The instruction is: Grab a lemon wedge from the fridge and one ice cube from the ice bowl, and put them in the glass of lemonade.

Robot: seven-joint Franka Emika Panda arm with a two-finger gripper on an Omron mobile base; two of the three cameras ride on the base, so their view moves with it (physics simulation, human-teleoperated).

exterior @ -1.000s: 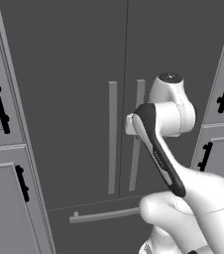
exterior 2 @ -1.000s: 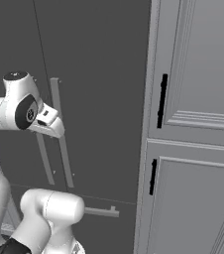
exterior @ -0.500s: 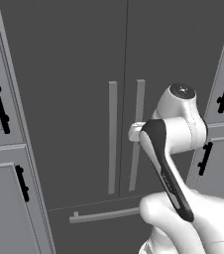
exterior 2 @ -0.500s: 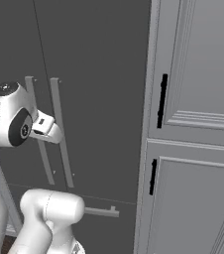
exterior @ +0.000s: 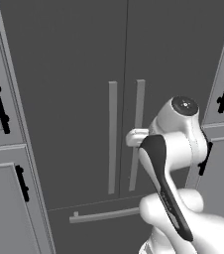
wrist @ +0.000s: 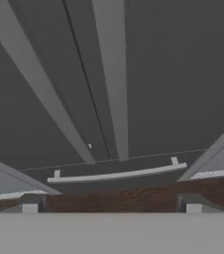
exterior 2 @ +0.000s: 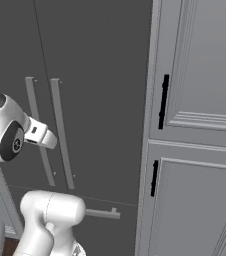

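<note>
The gripper, jaws spread wide and empty, is facing the shut fridge at frame centre, lining up on its right door handle

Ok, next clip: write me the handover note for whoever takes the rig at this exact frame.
Gripper: open, holding nothing, aimed at the fridge front near the two vertical bar handles.
Fridge: both doors shut, bottom drawer handle below.
Done: the arm is up at the fridge front, nothing more.
Left: open a door, take the lemon wedge, then an ice cube, and drop both into the lemonade.
</note>
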